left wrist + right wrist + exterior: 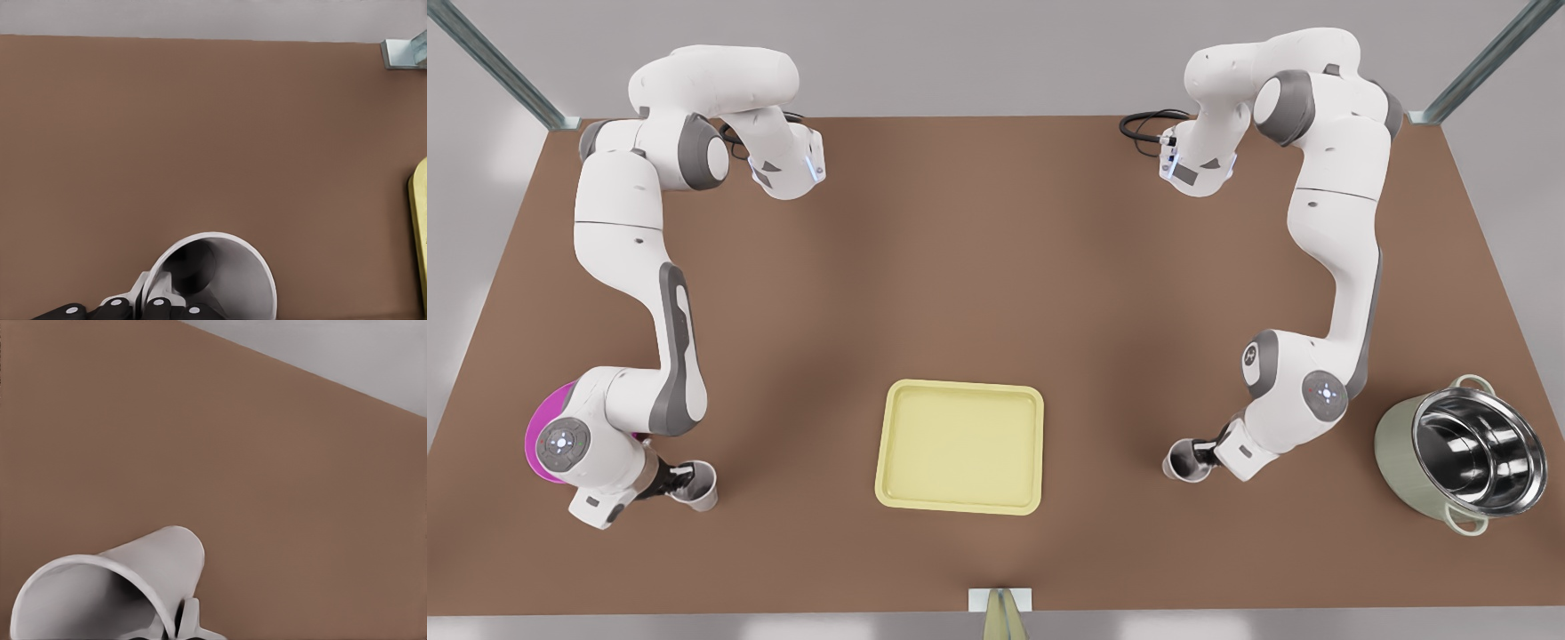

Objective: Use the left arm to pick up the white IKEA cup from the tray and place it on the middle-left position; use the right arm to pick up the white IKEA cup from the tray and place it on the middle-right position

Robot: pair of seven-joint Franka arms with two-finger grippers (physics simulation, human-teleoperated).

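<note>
Already you are gripping one cup [703,488] in the left gripper [679,484] and another cup [1184,460] in the right gripper [1203,454], both off the tray [960,502], awaiting placement.

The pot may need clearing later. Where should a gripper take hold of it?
Pinch the pot by its thin rim from above, one finger inside: its body looks too wide to span. The left gripper, nearest, holds a cup; the right gripper another.
</note>
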